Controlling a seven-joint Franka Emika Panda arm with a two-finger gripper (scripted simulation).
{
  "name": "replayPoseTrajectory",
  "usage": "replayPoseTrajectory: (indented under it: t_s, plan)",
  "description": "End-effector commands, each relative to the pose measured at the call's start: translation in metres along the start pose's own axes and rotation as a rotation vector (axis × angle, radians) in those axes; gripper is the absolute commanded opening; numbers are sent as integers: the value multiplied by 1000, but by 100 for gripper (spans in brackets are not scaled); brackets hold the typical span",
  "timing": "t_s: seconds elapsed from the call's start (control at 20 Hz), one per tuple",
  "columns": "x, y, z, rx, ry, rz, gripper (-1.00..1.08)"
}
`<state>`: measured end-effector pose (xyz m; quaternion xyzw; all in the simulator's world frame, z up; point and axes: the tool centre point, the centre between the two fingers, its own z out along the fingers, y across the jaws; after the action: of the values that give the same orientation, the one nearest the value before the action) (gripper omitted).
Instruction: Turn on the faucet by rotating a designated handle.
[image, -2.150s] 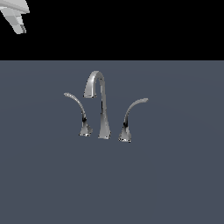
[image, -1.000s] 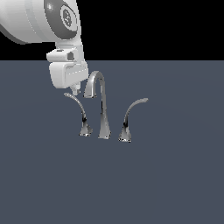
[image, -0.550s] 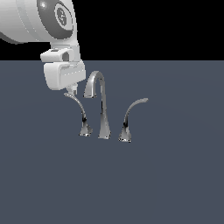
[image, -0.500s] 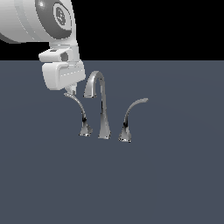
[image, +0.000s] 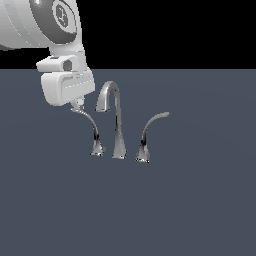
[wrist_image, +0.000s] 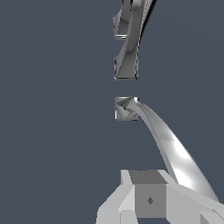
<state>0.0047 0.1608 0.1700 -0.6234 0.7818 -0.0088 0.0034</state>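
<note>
Hand hovers at the tip of the handle; whether it is clenched I cannot tell. Next move probably: push the lever sideways.

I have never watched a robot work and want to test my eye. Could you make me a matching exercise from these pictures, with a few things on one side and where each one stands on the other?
Things:
1. spout
2. handle
3. other lever
4. gripper

Places:
A. furthest to the exterior view's right, tip arcing right
B. in the middle, tallest, hooked at the top
C. right at the tip of the left-arcing lever
D. on the exterior view's left of the spout, tip arcing left

Pairs: 1-B, 2-D, 3-A, 4-C
</note>
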Motion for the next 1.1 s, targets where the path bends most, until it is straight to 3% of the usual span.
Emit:
replayPoseTrajectory:
  t_s: [0.0, 0.6, 0.7, 1.05]
  plan:
    - [3, 9, 0, -9, -2, 1, -100]
    - [10, 50, -1, -17, -6, -8, -100]
    - [5, 45, 0, -12, -7, -16, -100]
    - [33, 58, 0, -15, -6, -12, -100]
